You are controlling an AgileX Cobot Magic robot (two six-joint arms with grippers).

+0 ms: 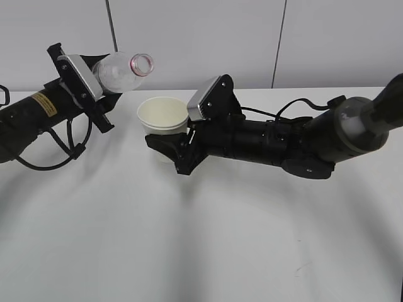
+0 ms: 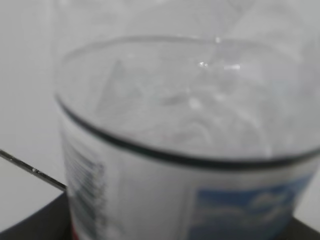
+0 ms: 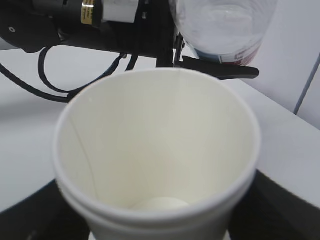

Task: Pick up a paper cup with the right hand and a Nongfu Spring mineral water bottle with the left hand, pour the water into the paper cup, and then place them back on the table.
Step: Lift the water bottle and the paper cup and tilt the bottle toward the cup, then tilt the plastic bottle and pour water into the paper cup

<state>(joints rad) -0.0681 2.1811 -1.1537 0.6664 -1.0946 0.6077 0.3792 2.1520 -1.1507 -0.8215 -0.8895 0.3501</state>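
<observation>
I read the left hand's gripper (image 1: 94, 94) as clamped on the Nongfu Spring mineral water bottle (image 1: 123, 69), in the upper left of the exterior frame. The jaws pinch the bottle's lower body, and the bottle lies tilted, neck raised toward the upper right, its open mouth with the red ring pointing at the frame's centre. In the left wrist view the bottle (image 2: 190, 125) fills nearly the whole frame; its label edge and a blurred barcode sit at the lower left, and I cannot make out the fingers there.

The right hand's gripper (image 1: 173, 141) is closed around the paper cup (image 1: 162, 116), left of centre in the exterior frame. The cup is off the table (image 1: 201, 239) and leans slightly, with its mouth facing up and toward the camera. The bottle mouth sits above and just left of the cup rim, not touching it. In the right wrist view the cup (image 3: 160, 150) occupies the lower centre, its inside looks dry, and the bottle's body (image 3: 222, 25) hangs at the upper right.
</observation>
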